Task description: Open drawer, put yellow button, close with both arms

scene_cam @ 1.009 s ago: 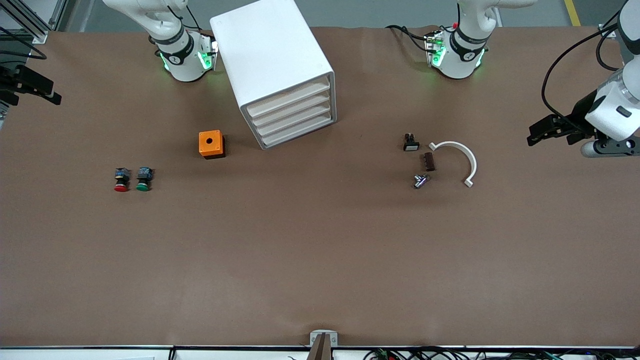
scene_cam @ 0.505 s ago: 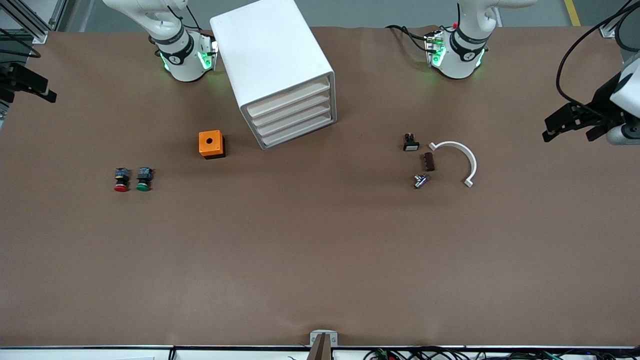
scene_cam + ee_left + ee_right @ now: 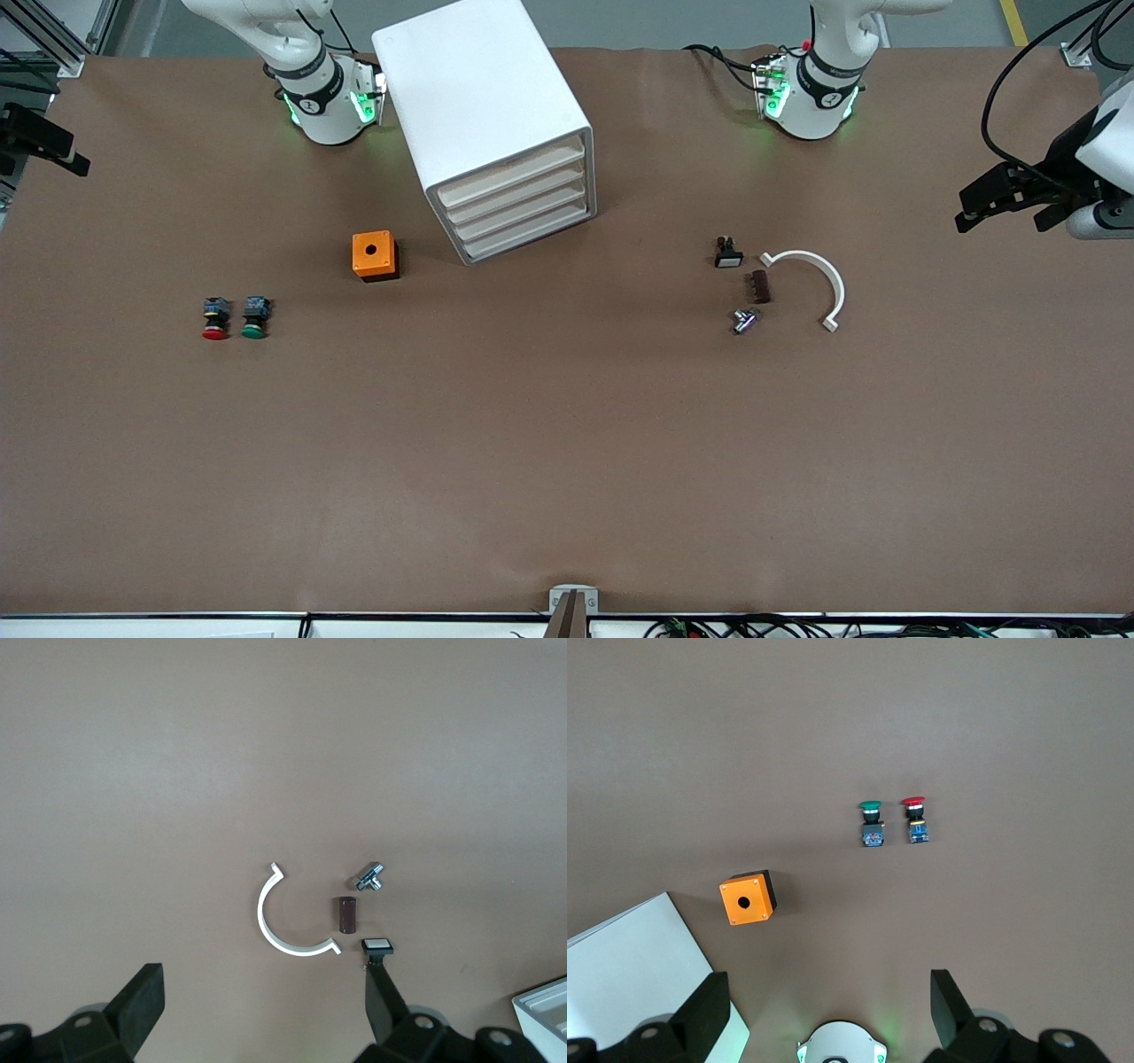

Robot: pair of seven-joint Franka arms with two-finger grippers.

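Note:
The white cabinet stands between the two arm bases, and its uppermost drawer is pushed in like the three below it. The yellow button is out of view. My left gripper hangs open and empty high over the left arm's end of the table; in the left wrist view it frames bare table beside small parts. My right gripper hangs at the right arm's end. Its wrist view shows it open and empty, high above the table. A corner of the cabinet shows there too.
An orange box with a hole sits beside the cabinet, toward the right arm's end. A red-capped button and a green-capped button lie nearer the front camera. A white arc, a brown block, a metal fitting and a small switch lie toward the left arm's end.
Both grippers have drawn outward toward their own ends of the table, the left one also shifting toward the bases' side. Nothing on the table has moved.

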